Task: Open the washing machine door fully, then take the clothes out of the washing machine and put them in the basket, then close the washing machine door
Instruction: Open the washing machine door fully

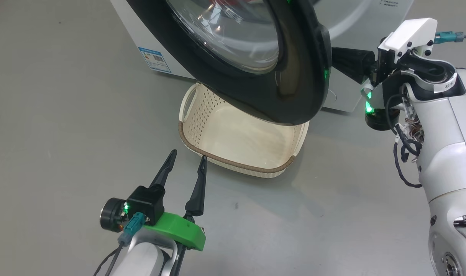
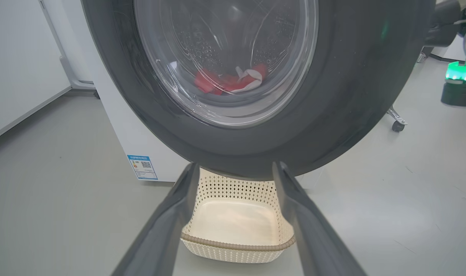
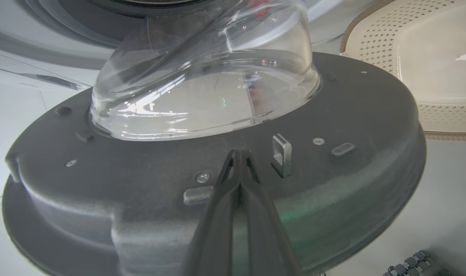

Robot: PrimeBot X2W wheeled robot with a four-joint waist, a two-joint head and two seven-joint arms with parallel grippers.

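The washing machine door (image 1: 294, 76) stands partly open, its black rim hanging over the cream basket (image 1: 237, 165) on the floor in front of the white washing machine (image 1: 355, 23). Red clothes (image 2: 225, 82) with white trim lie inside the drum, seen through the door's glass (image 2: 225, 57). My right gripper (image 3: 238, 153) is shut, its tips pressed against the door's inner black face (image 3: 351, 126) beside the metal latch (image 3: 282, 153); its dark fingers (image 1: 348, 61) reach behind the rim. My left gripper (image 1: 189, 154) stands open and holds nothing, just short of the basket's near-left corner.
A blue sticker (image 1: 155, 59) marks the machine's lower front. My right arm's white body (image 1: 443, 153) stands at the right, with loose cables. In the left wrist view a caster wheel (image 2: 397, 124) sits on the grey floor behind the door.
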